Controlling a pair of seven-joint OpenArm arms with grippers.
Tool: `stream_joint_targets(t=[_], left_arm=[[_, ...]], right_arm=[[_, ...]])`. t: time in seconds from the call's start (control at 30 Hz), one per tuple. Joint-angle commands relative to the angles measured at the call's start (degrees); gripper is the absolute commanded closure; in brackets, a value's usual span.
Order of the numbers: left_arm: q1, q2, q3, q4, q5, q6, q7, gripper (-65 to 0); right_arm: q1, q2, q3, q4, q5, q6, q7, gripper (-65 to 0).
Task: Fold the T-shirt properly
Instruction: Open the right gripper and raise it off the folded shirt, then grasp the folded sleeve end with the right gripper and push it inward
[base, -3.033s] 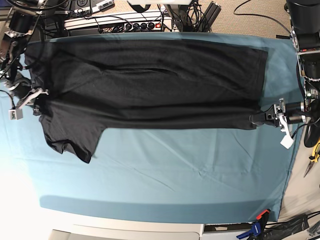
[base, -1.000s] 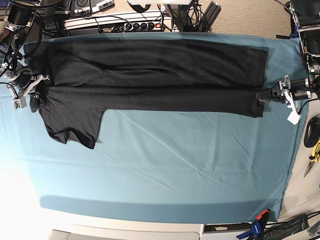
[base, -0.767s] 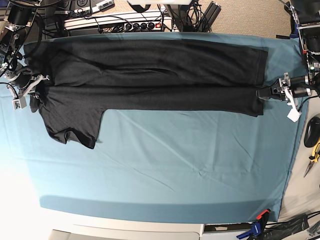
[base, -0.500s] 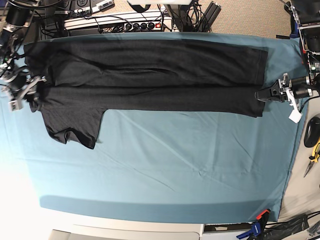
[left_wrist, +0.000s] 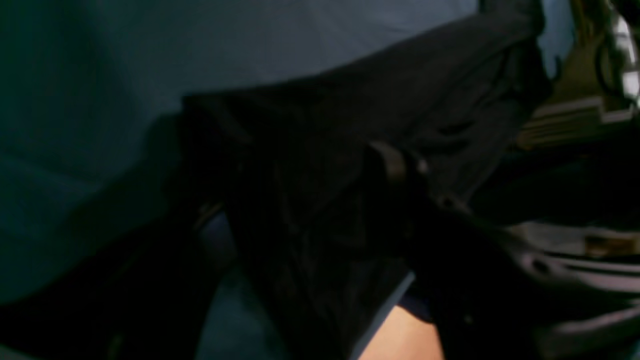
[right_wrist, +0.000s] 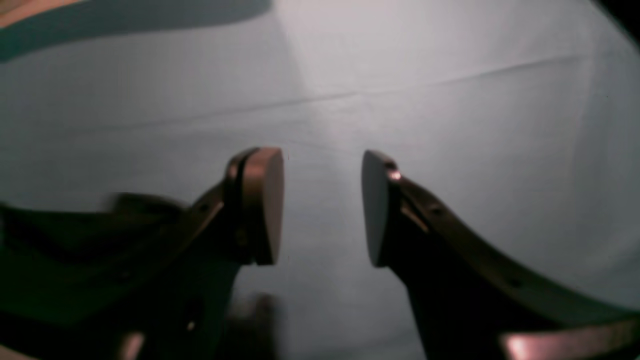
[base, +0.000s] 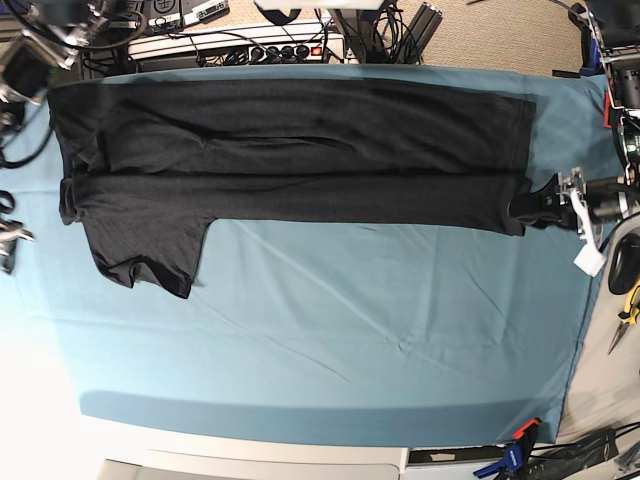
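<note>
The dark T-shirt (base: 290, 150) lies flat along the far half of the teal cloth (base: 330, 320), folded lengthwise into a long band. One sleeve (base: 140, 245) sticks out toward me at the left end. My left gripper (base: 525, 207) is open at the band's right end. In the left wrist view the dark T-shirt (left_wrist: 320, 150) lies loose between the spread fingers of my left gripper (left_wrist: 300, 200). My right gripper (base: 10, 240) is off the shirt at the left edge. In its wrist view the right gripper (right_wrist: 322, 205) is open, with only cloth below.
A power strip and cables (base: 250, 45) run behind the table's far edge. Hand tools (base: 628, 305) lie off the right side. A clamp (base: 515, 455) grips the cloth at the front right corner.
Both grippers have opened and let go of the shirt's ends. The right gripper has drawn away to the left and toward me. The left one has stayed by the right hem.
</note>
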Motion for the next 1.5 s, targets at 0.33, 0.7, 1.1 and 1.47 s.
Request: stream_joint_targets(t=[0.33, 0.7, 1.1, 1.47], left_arm=[[-0.81, -1.27, -0.44, 6.54, -1.67, -0.30, -0.42, -31.8], [-0.83, -1.25, -0.44, 6.54, -1.67, -0.30, -0.42, -31.8], [-0.83, -1.25, -0.44, 6.54, -1.67, -0.30, -0.42, -31.8], [-0.83, -1.25, -0.46, 6.54, -1.67, -0.30, -0.42, -31.8]], right_arm=[[15.78, -3.41, 0.15, -28.02, -1.60, -0.66, 9.42, -26.2], [20.72, -3.72, -3.74, -35.63, 2.16, -0.76, 1.88, -26.2], [20.72, -3.74, -19.32, -35.63, 0.98, -2.64, 0.85, -10.6], [18.16, -2.93, -19.32, -30.27, 10.71, 5.89, -4.20, 0.0]])
